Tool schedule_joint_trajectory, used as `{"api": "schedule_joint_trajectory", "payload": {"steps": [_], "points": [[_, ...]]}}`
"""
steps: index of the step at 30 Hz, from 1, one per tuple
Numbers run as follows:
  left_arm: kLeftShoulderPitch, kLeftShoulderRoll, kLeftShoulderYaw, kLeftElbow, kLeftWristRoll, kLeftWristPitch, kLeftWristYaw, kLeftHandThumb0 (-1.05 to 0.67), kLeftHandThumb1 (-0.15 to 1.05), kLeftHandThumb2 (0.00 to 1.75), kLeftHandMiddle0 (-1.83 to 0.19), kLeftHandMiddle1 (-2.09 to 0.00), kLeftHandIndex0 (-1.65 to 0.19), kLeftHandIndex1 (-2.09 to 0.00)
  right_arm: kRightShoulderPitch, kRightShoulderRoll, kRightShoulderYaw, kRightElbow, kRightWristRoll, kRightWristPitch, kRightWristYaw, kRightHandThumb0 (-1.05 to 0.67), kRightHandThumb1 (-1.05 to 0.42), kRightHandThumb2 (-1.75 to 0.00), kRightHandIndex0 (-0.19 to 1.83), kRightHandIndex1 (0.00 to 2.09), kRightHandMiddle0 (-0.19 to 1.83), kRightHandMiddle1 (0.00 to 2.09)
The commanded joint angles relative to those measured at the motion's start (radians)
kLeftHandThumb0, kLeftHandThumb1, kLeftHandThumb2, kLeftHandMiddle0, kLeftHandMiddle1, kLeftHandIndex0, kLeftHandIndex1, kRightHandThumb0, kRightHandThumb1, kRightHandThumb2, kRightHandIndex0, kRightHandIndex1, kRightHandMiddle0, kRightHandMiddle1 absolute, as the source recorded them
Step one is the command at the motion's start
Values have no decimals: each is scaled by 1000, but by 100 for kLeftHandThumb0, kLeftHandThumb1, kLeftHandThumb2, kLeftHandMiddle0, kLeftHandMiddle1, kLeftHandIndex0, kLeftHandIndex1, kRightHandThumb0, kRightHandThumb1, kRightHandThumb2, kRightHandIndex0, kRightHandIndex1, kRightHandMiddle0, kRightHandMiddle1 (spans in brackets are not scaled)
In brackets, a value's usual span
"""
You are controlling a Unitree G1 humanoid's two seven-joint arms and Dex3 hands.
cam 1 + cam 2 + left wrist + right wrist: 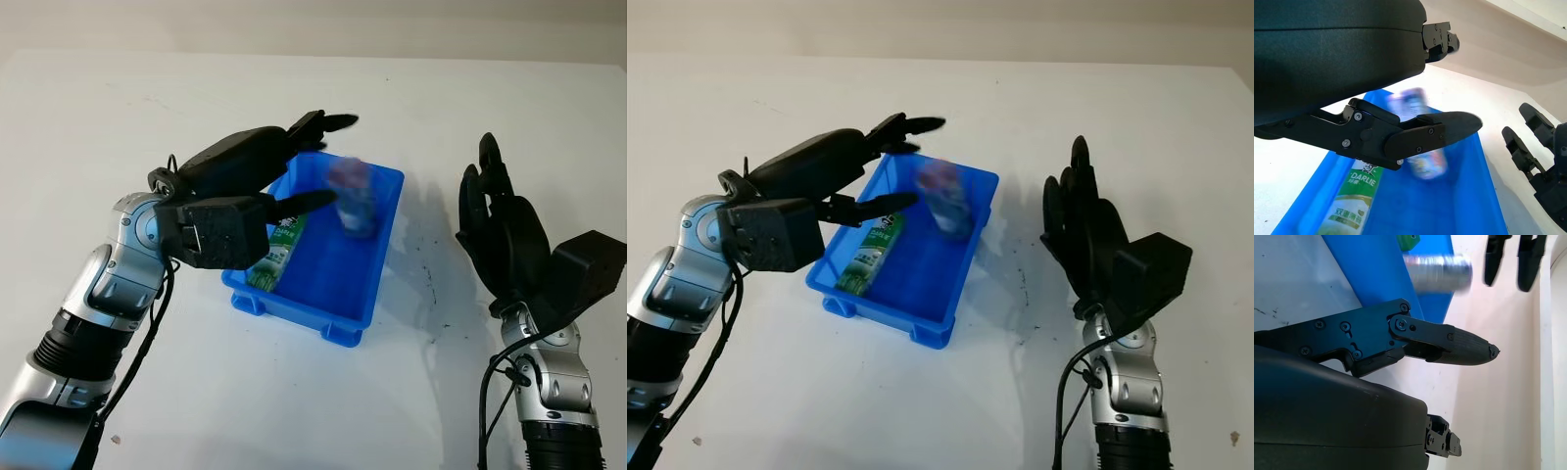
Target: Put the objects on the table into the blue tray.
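We see the left hand [294, 162] open above the blue tray [377, 284]; a blurred can [355, 201] sits just beyond its fingers [312, 201]; the right hand [500, 230] is open beside the tray.

The tray [364, 294] sits at the centre of the frame on the table [88, 127]. Inside it, a tube [277, 253] lies along the left wall, and a can [355, 201] (blurred) is in the upper right part. The left hand [294, 162] is over the tray's upper left corner; the right hand [500, 225], open, is at the right of the frame, apart from the tray.
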Motion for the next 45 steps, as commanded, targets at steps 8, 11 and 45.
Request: {"api": "schedule_joint_trajectory", "payload": {"steps": [8,11,45], "points": [[5,-7,33,-43,-40,60,-27,-70,105,69,18,-2,19,-3,10,2,-1,-17,2,-8,5,-70,-105,-59,-19,0,-19,0],[7,-22,81,-57,-76,85,8,-69,105,68,18,-2,18,-2,11,-1,0,-19,-4,-9,7,-71,-105,-60,-19,0,-19,0],[328,-316,442,65,-455,40,458,-71,105,72,7,-5,11,-5,-36,-26,-25,16,24,-10,39,-70,-105,-68,-19,0,-19,0]]}}
